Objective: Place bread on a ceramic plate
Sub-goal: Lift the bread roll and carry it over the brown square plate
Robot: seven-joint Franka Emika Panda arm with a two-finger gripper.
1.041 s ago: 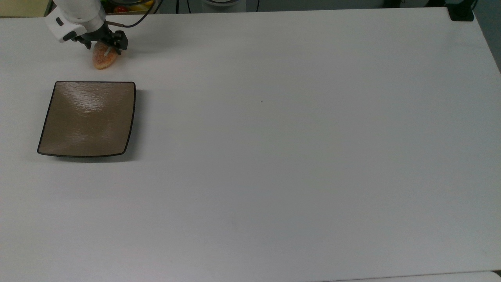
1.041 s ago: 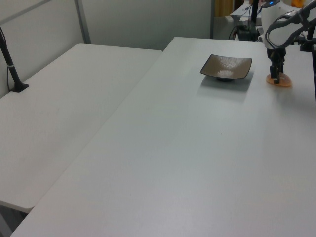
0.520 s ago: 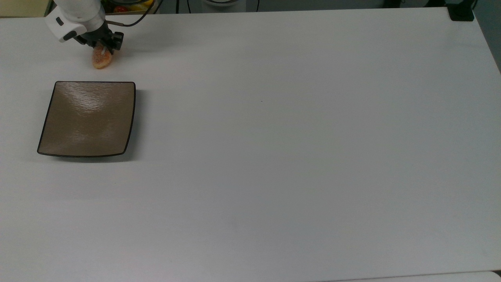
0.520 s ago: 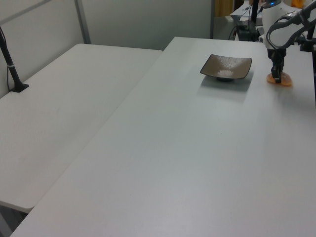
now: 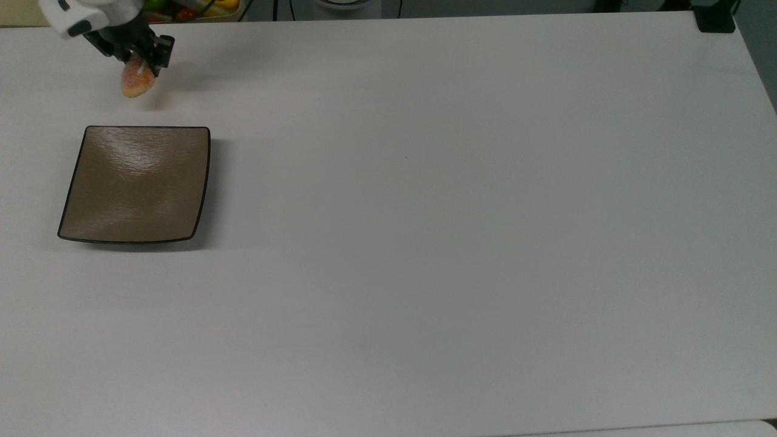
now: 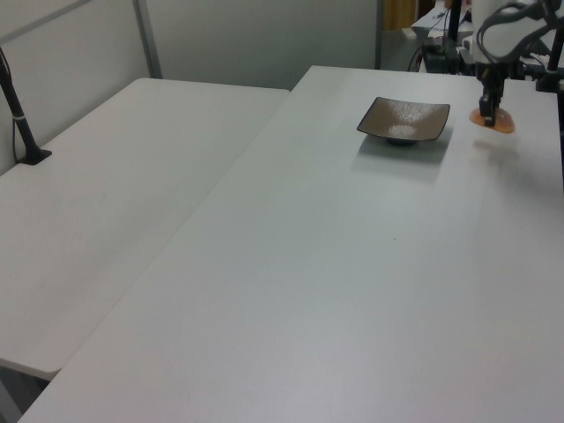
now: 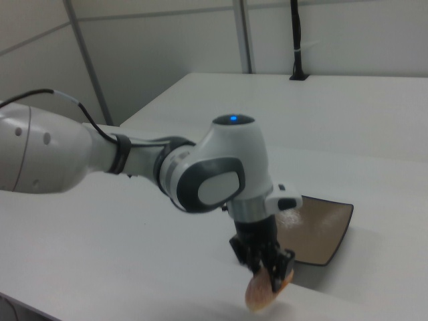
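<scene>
White worktop (image 5: 461,243): your bread (image 5: 135,82) hangs above it.
Your gripper (image 5: 143,65) clamps the bread, apart from the ceramic plate (image 5: 138,185).

At the top view's far left, the black end effector (image 5: 141,60) grips the small orange-brown bread (image 5: 135,82), apart from the square brown ceramic plate (image 5: 136,182) on the white surface (image 5: 461,212).

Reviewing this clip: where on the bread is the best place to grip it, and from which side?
Across its narrow middle, from above. The bread is a small oval bun, so its short width suits the fingers. The end effector already grips it that way, hanging clear of the table beside the ceramic plate.
</scene>
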